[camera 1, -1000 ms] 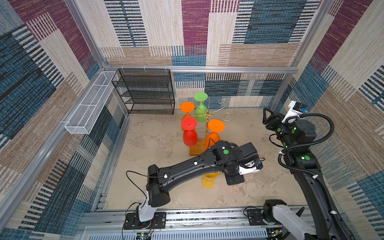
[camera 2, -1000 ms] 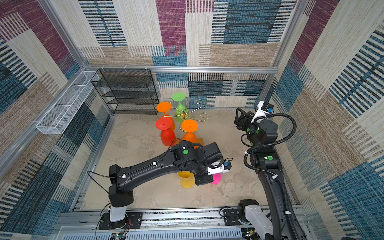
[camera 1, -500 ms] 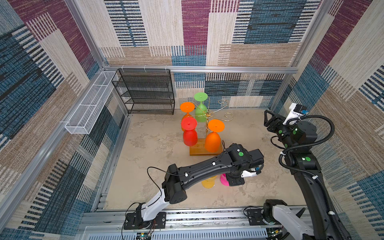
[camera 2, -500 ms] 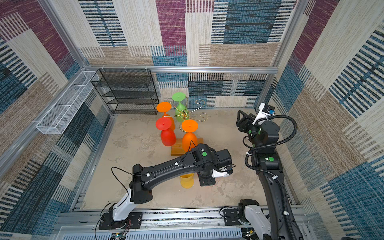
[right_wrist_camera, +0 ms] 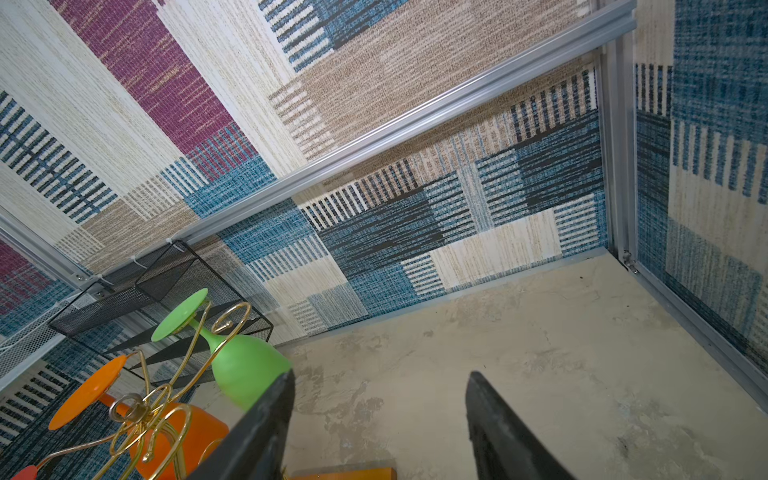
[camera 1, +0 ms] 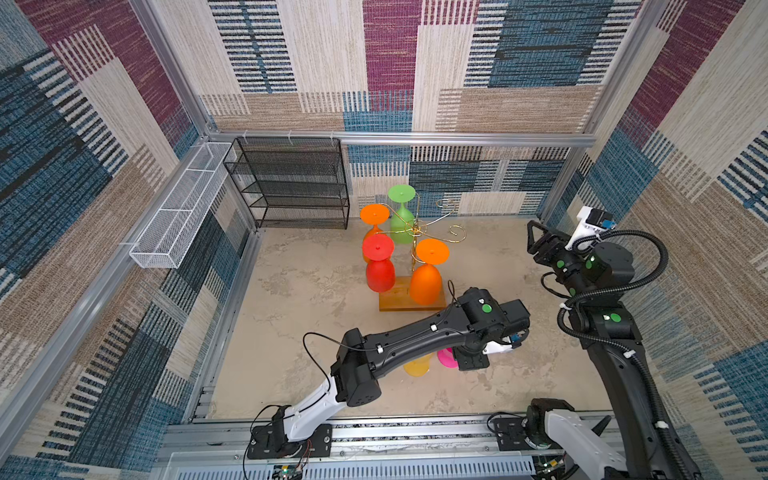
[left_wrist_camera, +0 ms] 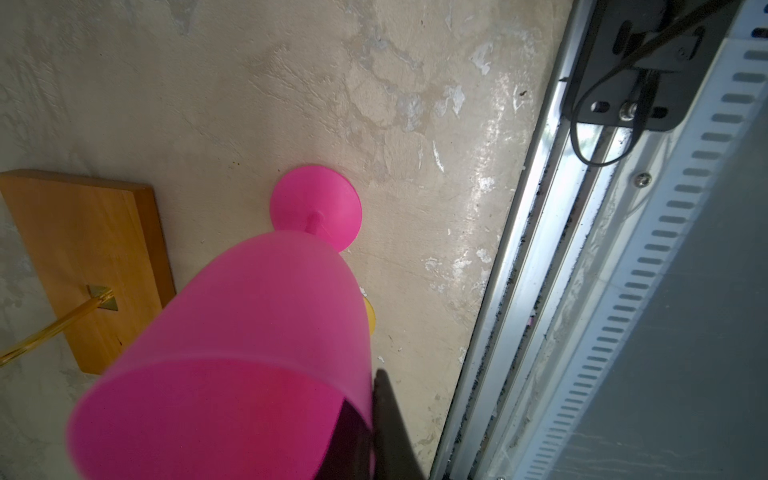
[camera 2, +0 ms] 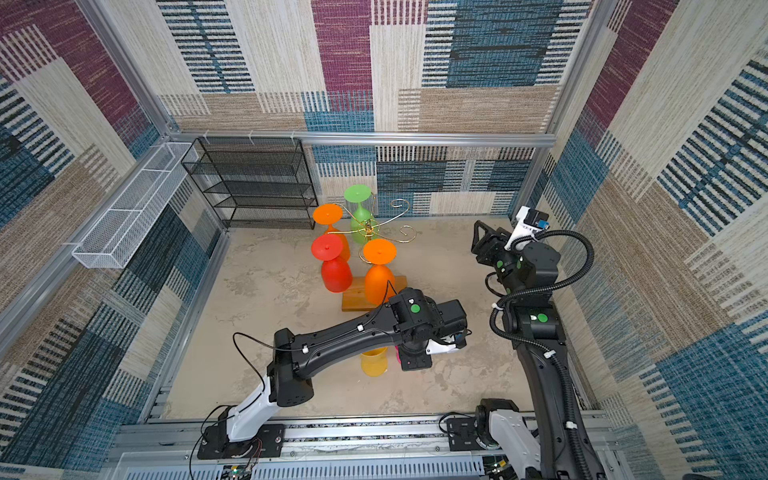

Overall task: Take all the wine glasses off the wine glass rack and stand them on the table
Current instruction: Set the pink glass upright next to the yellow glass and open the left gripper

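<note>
2 left fingers (left_wrist_camera: 390,419) pinch the rim of the pink wine glass (left_wrist_camera: 266,316), 1 inside the bowl and 1 outside. It is upright, off the wine glass rack (camera 1: 392,302), foot down by the surface (camera 1: 311,299), beside a yellow glass (camera 1: 417,366). Right fingers (right_wrist_camera: 498,436) spread wide, empty, raised right of the rack. 4 hanging glasses (camera 1: 424,284) on the rack.

We see the pink wine glass (left_wrist_camera: 257,324) gripped at its rim by our dark finger (left_wrist_camera: 388,424), its foot just clear of the wooden base (left_wrist_camera: 83,249).
</note>
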Tool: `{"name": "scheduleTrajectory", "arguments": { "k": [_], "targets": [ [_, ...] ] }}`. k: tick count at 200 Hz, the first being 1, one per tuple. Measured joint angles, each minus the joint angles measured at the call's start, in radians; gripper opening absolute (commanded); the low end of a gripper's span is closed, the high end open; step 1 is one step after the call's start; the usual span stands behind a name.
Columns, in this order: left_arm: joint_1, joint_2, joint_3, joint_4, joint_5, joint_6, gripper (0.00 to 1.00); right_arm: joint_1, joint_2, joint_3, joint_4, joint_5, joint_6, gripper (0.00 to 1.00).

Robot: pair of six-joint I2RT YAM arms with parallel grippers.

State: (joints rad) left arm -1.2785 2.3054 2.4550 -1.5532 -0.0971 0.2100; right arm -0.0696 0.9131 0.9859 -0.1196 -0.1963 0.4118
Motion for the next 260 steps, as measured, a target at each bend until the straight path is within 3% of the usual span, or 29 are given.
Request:
{"name": "scheduleTrajectory", "arguments": {
  "k": [82, 98, 156, 205, 231, 260],
  "targets": [
    [0.001, 0.006, 0.042, -0.011, -0.011, 0.002, 0.45, -0.003, 0.009, -0.029, 0.011, -0.031, 0.021, 0.67],
    [0.001, 0.005, 0.051, -0.013, -0.012, 0.002, 0.49, -0.004, 0.008, -0.031, 0.010, -0.032, 0.024, 0.67],
    [-0.003, -0.063, 0.190, -0.014, 0.009, 0.001, 0.51, -0.005, -0.002, -0.029, 0.011, -0.067, 0.043, 0.65],
    [-0.005, -0.251, 0.236, 0.032, 0.089, -0.003, 0.51, -0.006, -0.005, -0.016, 0.033, -0.211, 0.119, 0.65],
    [-0.005, -0.439, 0.127, 0.121, 0.103, -0.021, 0.51, -0.006, -0.006, -0.014, 0.079, -0.340, 0.190, 0.64],
    [-0.005, -0.749, -0.251, 0.328, 0.038, -0.027, 0.53, -0.006, -0.008, -0.072, 0.161, -0.514, 0.306, 0.61]
  ]
}}
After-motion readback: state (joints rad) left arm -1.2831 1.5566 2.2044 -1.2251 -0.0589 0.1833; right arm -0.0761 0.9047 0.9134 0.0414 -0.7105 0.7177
